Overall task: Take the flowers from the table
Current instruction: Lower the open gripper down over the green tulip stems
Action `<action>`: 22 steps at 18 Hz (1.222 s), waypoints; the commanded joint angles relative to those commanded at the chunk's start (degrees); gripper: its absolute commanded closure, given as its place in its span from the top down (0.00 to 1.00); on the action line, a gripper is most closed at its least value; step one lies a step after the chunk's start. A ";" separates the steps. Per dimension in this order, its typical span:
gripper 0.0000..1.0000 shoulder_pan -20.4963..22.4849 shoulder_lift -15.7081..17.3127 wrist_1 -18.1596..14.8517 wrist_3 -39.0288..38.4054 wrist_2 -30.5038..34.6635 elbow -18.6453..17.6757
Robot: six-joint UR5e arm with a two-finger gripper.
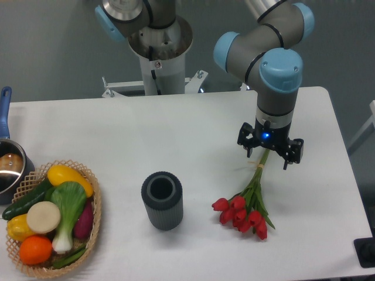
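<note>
robot arm poised over the stem end of a red tulip bunch near the worktop's right edge.
the end effector [270, 153] has its fingers spread, gripping nothing; the flowers [246, 208] lie flat on the white worktop [176, 134], blooms toward the front edge. risk: thin stems could slip, or fingers scrape the surface, nudging the bunch aside.
</note>
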 joint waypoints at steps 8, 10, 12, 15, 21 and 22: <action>1.00 -0.09 -0.44 7.97 -0.18 -0.09 -4.47; 1.00 -0.09 -0.70 9.67 -0.35 -0.09 -5.36; 1.00 -0.26 -1.49 9.58 -0.18 -0.09 -5.54; 1.00 -1.57 -6.32 9.93 -0.09 -0.35 -5.10; 1.00 -2.02 -11.24 10.02 -0.17 -0.35 -0.97; 1.00 -2.02 -11.51 10.02 -0.18 -0.35 -0.88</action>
